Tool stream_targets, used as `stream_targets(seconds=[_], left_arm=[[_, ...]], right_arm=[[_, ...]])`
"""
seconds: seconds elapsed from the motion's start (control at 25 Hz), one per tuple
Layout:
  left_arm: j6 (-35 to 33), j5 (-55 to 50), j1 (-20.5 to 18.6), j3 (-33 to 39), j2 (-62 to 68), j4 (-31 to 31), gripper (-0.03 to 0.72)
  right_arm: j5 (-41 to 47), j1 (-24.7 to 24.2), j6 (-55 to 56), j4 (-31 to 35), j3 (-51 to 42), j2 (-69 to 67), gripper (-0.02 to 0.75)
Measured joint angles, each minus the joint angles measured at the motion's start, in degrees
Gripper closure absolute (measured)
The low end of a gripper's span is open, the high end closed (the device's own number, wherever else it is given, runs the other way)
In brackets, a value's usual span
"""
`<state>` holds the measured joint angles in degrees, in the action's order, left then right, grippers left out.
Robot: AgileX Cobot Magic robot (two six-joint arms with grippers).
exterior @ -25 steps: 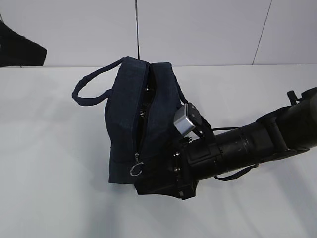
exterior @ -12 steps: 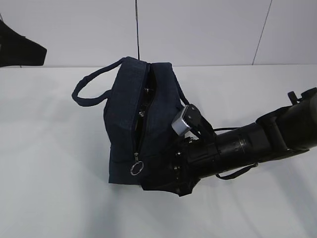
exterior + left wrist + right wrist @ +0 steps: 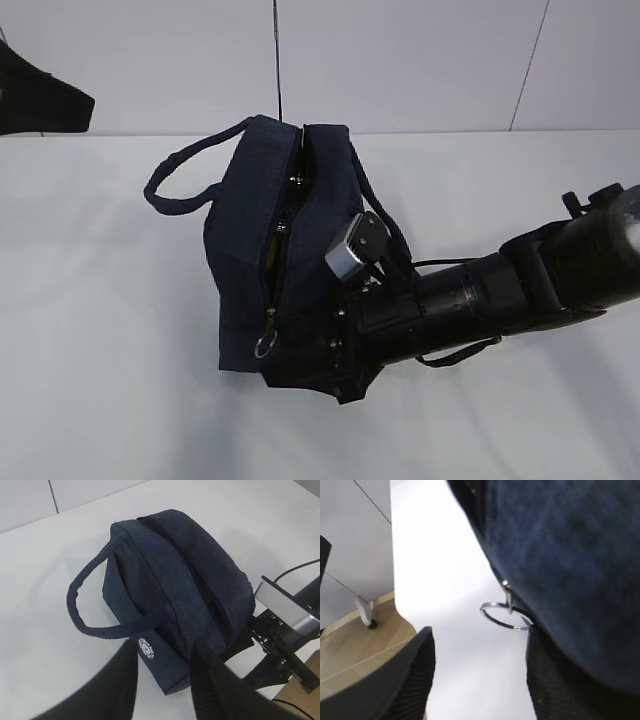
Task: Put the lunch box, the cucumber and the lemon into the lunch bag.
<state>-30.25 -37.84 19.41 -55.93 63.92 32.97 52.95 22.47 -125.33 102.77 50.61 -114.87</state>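
White tabletop (image 3: 100, 330) carries the scene, backed by pale wall panels. On it stands the lunch bag (image 3: 270, 250), dark navy, upright, one loop handle (image 3: 175, 185) arching out on the side away from the right arm.

Right gripper (image 3: 480, 675): fingers spread apart, nothing clamped between them. The metal ring pull (image 3: 504, 615) hangs in the gap just ahead of the fingertips; contact with either finger cannot be confirmed. The bag's fabric presses close against the finger on the right of that view. From the exterior view, this gripper sits low at the bag's near end, with the ring pull (image 3: 264, 345) immediately beside it.

Zipper line (image 3: 285, 225): partly parted along the top; a sliver of yellow-green shows inside, too small to identify.

Left gripper (image 3: 165, 680): fingers apart, holding nothing, raised above and clear of the bag, whose round white logo (image 3: 146, 647) faces it directly ahead.
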Motion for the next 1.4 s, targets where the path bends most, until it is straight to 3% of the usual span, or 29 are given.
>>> stream_targets(seconds=[0.8, 1.08, 1.4], left_arm=[[0.0, 0.0, 0.0, 0.0, 0.0, 0.0, 0.45], [0.0, 0.0, 0.0, 0.0, 0.0, 0.0, 0.45], [0.0, 0.0, 0.0, 0.0, 0.0, 0.0, 0.45]], right_arm=[[0.3, 0.0, 17.3, 0.4, 0.0, 0.0, 0.303], [7.7, 0.0, 13.6, 0.4, 0.0, 0.0, 0.303], [2.2, 0.0, 13.6, 0.4, 0.0, 0.0, 0.303]])
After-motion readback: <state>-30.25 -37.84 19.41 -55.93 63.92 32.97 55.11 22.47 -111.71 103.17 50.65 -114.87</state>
